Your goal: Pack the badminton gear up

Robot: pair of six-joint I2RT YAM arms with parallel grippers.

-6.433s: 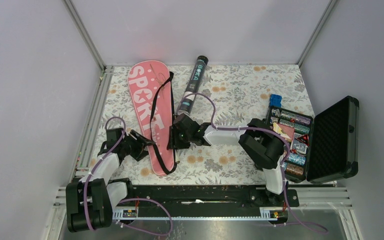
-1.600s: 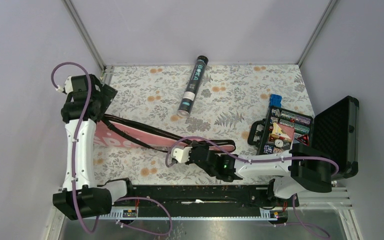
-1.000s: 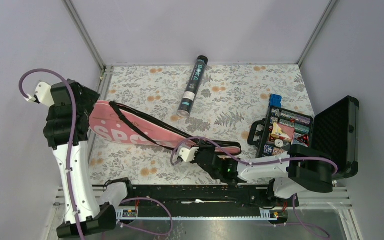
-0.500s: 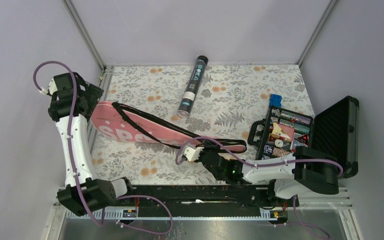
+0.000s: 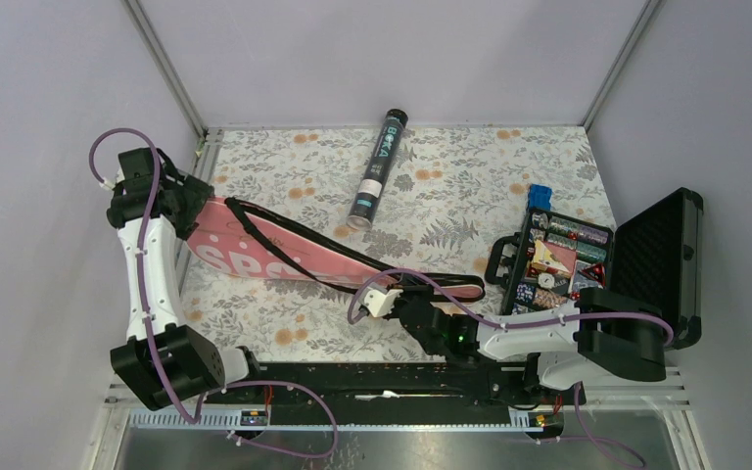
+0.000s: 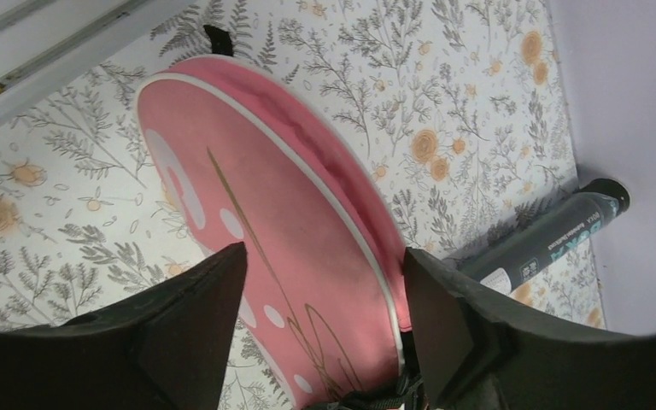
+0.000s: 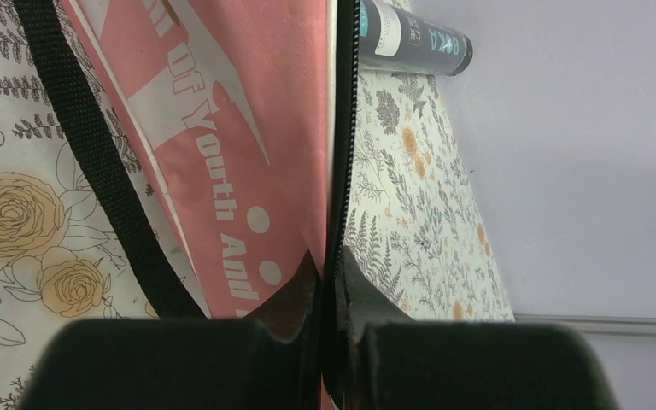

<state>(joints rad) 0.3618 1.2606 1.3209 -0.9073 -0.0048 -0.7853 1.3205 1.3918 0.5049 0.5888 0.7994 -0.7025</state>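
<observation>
Plain lilac walls (image 5: pixel 372 59) and aluminium corner posts (image 5: pixel 166 67) enclose a table under evenly lit floral cloth (image 5: pixel 450 166).

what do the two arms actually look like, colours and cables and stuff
Both arms match: white link shells on the left arm and the right arm, with bulky black joint housings. A purple cable loops loosely along each. A small green light glows near the right arm's wrist. The fingers are plain matte black wedges with no visible markings.

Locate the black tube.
In the top view the black tube lies far centre on the table, beyond the pink bag and left of the open black case.
</observation>
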